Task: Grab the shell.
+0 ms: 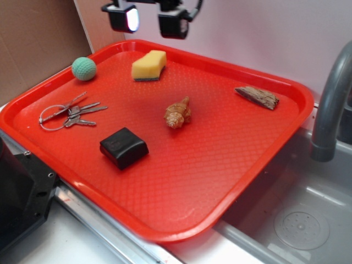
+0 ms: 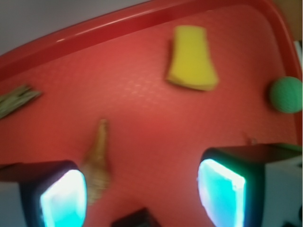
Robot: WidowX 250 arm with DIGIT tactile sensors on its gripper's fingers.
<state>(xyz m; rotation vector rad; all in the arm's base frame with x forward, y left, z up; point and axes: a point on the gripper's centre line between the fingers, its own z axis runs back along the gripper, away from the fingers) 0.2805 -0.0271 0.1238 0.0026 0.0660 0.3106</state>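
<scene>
The shell [image 1: 177, 113] is a small tan-orange spiral with pale ridges, lying near the middle of the red tray [image 1: 231, 165]. High above the tray's far edge hangs my gripper [image 1: 148, 21], open, with nothing between its fingers. In the wrist view the shell [image 2: 98, 161] is blurred and lies on the tray just inside the left finger [image 2: 64, 201], its pointed tip aimed away from me. The right finger [image 2: 222, 189] stands well apart from it.
On the tray are a yellow sponge [image 1: 149, 65], a green ball [image 1: 84, 69], a bunch of keys [image 1: 69, 114], a black box [image 1: 124, 147] and a dark wood piece [image 1: 257, 97]. A grey faucet [image 1: 330, 104] and sink [image 1: 297, 220] are at the right.
</scene>
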